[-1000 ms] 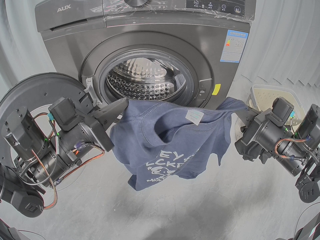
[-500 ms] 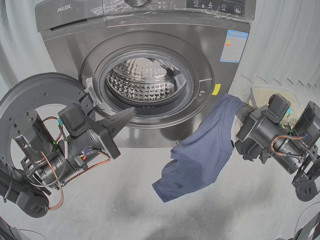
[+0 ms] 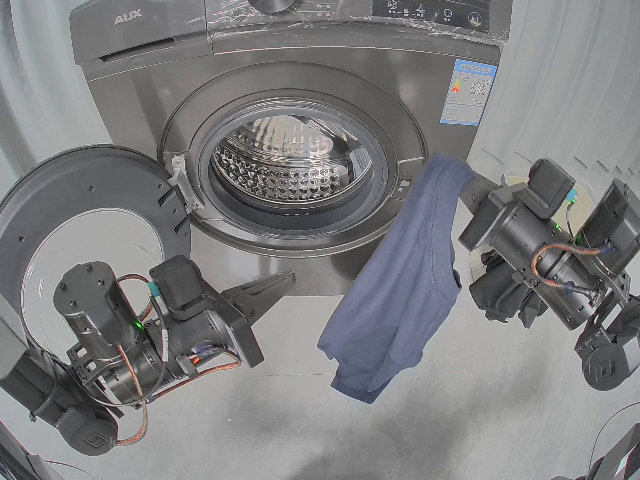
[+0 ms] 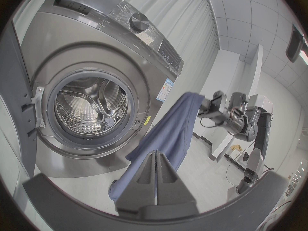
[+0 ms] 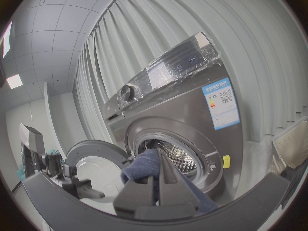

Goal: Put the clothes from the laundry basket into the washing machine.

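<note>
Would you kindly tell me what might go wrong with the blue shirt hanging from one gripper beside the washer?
1. The right gripper pinches only a top edge of the blue shirt, so it might slip to the floor.
2. Most of the shirt hangs below the drum opening; its tail could snag going in or trail outside.

The left tool [image 3: 289, 278] sits low at near left, fingers pressed together, holding nothing. The right tool [image 3: 470, 185] is raised at right, clamped onto the shirt [image 3: 400, 288].
</note>
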Controlling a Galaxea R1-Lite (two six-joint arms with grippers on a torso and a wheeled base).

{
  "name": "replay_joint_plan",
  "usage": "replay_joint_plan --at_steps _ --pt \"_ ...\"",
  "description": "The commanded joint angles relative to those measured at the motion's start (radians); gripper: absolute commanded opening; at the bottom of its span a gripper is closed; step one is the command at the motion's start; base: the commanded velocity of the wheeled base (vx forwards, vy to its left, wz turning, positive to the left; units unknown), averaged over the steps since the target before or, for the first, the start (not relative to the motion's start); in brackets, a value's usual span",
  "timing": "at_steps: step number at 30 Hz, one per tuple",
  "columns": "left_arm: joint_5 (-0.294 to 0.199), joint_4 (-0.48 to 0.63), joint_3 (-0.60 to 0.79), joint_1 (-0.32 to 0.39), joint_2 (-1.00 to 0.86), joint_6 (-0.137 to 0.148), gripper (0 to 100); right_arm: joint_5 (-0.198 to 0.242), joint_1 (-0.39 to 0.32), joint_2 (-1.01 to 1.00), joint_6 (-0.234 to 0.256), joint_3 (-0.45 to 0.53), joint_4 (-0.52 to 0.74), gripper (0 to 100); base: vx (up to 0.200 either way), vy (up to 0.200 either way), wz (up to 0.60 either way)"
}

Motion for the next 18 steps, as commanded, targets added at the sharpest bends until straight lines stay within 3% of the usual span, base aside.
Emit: replay_joint_plan --at_steps 1,11,18 --pt "0.0 -0.036 -0.024 0.003 0.114 0.003 0 0.001 0.057 0.059 -0.005 -0.111 0.007 0 0.0 0.0 0.0" --pt "0.002 -0.103 -0.096 0.012 0.277 0.004 0 0.002 0.127 0.122 0.003 -0.209 0.004 0 0.0 0.0 0.0" --pt "0.002 -0.105 -0.132 0.014 0.335 0.041 0 0.005 0.172 0.163 0.004 -0.268 -0.001 0 0.0 0.0 0.0"
